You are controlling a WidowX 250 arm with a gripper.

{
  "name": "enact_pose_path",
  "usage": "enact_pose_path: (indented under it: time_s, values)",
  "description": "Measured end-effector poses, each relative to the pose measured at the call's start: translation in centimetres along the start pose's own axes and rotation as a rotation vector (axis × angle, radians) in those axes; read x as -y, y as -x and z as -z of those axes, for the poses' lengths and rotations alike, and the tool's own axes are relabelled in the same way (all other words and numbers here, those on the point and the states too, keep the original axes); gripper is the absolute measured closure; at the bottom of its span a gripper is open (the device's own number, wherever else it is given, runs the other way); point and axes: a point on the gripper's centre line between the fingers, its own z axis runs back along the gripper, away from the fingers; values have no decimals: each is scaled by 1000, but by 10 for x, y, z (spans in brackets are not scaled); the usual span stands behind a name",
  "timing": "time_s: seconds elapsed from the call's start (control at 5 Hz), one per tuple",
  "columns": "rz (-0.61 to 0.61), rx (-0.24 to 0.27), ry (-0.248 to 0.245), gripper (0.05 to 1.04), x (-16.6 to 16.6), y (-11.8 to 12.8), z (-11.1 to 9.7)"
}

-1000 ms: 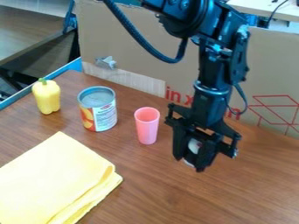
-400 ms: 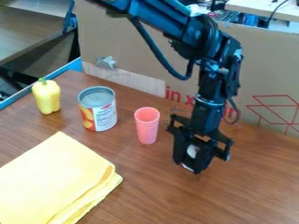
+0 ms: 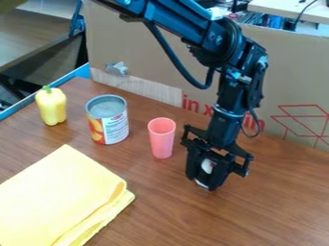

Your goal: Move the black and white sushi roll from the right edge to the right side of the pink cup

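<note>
Just right of the frame's centre, my gripper (image 3: 203, 184) held a white object (image 3: 207, 166) between its fingers (image 3: 192, 165), near the pink cup (image 3: 161, 139).

The end effector (image 3: 207, 185) has shifted slightly away from the tabletop's (image 3: 276, 202) far edge and toward its left edge, the white object (image 3: 207, 166) between its fingers moving along. The arm (image 3: 193, 33) has sunk lower above it.

Yellow pepper (image 3: 52, 107), can (image 3: 116, 129), pink cup (image 3: 162, 141), folded cloth (image 3: 57, 197).
</note>
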Motion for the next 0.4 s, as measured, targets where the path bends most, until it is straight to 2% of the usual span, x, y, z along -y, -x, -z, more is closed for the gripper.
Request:
enact_pose_path:
  time_s: [0.2,0.4]
  values:
    - [-13,11,28,482,-4,-2,1]
    - [-56,-1,85,176,-9,0,7]
